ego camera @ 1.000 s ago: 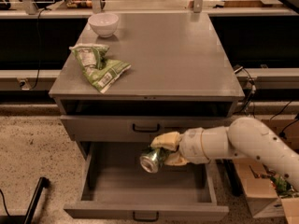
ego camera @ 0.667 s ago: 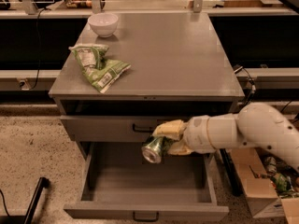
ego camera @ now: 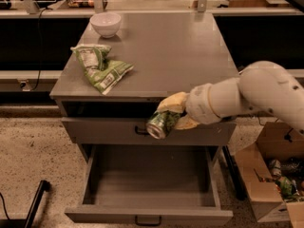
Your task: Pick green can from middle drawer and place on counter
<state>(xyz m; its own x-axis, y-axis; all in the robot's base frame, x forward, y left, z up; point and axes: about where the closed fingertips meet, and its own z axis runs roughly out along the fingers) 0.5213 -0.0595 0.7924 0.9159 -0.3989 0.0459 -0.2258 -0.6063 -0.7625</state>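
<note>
The green can (ego camera: 162,123) is held tilted in my gripper (ego camera: 176,116), silver end pointing down-left, in front of the closed upper drawer panel and just below the counter's front edge. The gripper's yellowish fingers (ego camera: 174,102) are shut on the can, at the end of the white arm coming from the right. The middle drawer (ego camera: 95,172) is pulled open below, its grey floor bare, a black loop handle at its front. The counter (ego camera: 180,51) is the flat grey cabinet top above.
A green-and-white foil snack bag (ego camera: 99,66) lies on the counter's left side, and a white bowl (ego camera: 105,23) stands at its back left. A cardboard box (ego camera: 272,175) with items sits on the floor at the right. A black pole (ego camera: 35,204) lies at lower left.
The gripper has lifted the green can up out of the open drawer, from above the drawer floor to the level of the upper drawer front, close under the counter edge.
</note>
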